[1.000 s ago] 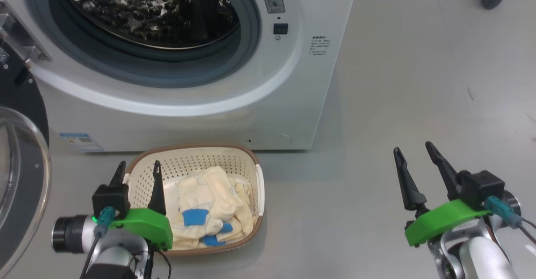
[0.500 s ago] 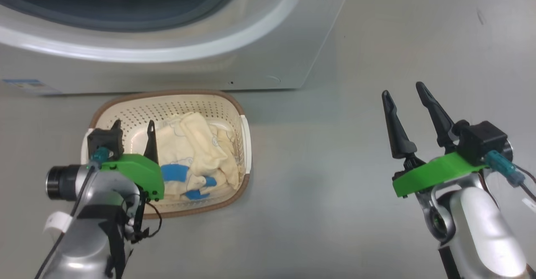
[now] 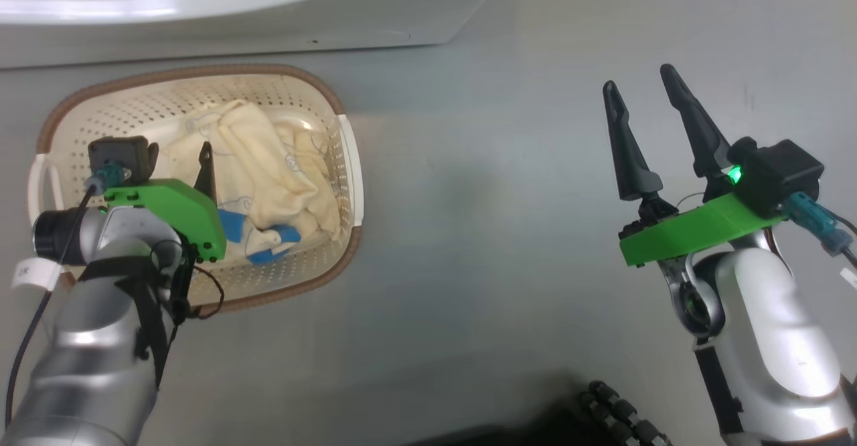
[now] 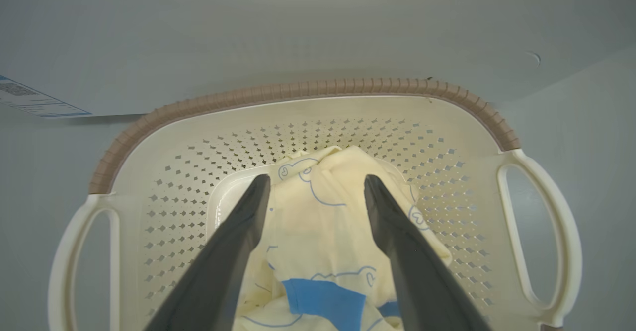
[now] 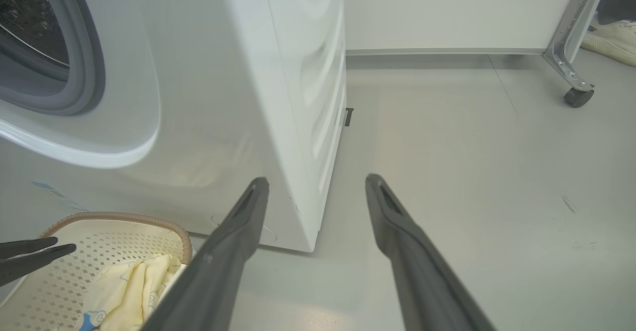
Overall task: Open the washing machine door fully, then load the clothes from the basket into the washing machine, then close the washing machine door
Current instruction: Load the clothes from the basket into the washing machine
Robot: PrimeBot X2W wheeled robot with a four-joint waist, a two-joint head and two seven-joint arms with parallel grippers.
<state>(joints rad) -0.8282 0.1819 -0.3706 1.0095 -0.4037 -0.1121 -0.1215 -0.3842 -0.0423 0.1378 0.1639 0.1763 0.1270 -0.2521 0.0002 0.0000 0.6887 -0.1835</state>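
While left jaws gape over clothes [image 4: 323,221] | basket [image 4: 308,88] fronts washing machine [image 3: 201,34]

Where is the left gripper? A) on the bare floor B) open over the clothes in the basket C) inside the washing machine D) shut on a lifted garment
B: the left gripper is open, pointing at the clothes inside the basket.

washing machine [image 3: 201,4]: cut by top edge | clothes [image 3: 268,158]: partly behind left pincer [image 3: 179,150] | sticker [image 4: 30,100]: print unreadable
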